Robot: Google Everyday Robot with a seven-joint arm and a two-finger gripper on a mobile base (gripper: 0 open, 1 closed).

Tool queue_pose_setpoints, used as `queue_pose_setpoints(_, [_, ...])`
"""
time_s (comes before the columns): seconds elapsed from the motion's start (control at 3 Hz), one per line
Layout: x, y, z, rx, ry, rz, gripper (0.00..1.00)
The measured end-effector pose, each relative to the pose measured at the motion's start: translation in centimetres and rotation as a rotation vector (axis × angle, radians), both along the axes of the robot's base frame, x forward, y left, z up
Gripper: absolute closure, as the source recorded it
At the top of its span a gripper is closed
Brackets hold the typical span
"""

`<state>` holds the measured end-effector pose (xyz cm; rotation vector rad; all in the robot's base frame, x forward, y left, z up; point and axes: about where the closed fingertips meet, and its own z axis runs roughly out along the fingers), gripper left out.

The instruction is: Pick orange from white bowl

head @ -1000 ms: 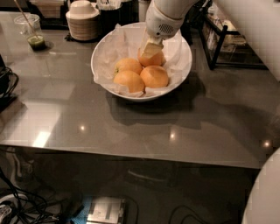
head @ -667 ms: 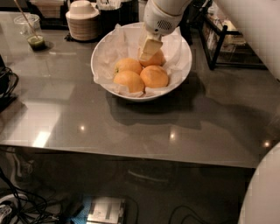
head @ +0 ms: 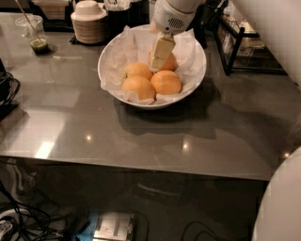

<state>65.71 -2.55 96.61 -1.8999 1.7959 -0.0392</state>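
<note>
Toward the back of the white bowl, found the orange, wedged behind three near-identical fruits on crinkled paper. Round, so no long axis to match. Spotted the end effector right over it, hiding its side nearest the bowl's centre; could not tell whether open or closed. Noted the arm sloping steeply down from above the bowl's far rim, the bowl resting on the grey tabletop.

Cream jaws over deep-orange orange — white bowl, white crinkly paper — grey tbl.
</note>
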Motion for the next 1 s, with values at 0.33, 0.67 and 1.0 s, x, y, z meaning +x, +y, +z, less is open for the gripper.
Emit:
queue_pose_setpoints(0.33, [0.9, -0.2, -0.6, 0.021, 0.003, -0.020, 0.51])
queue_pose_setpoints(0.67, [1.9, 0.0, -1.2, 0.050, 0.007, -0.028, 0.68])
queue_pose_setpoints(1.0, [2.8, 0.2, -1.3, 0.067, 0.002, -0.033, 0.53])
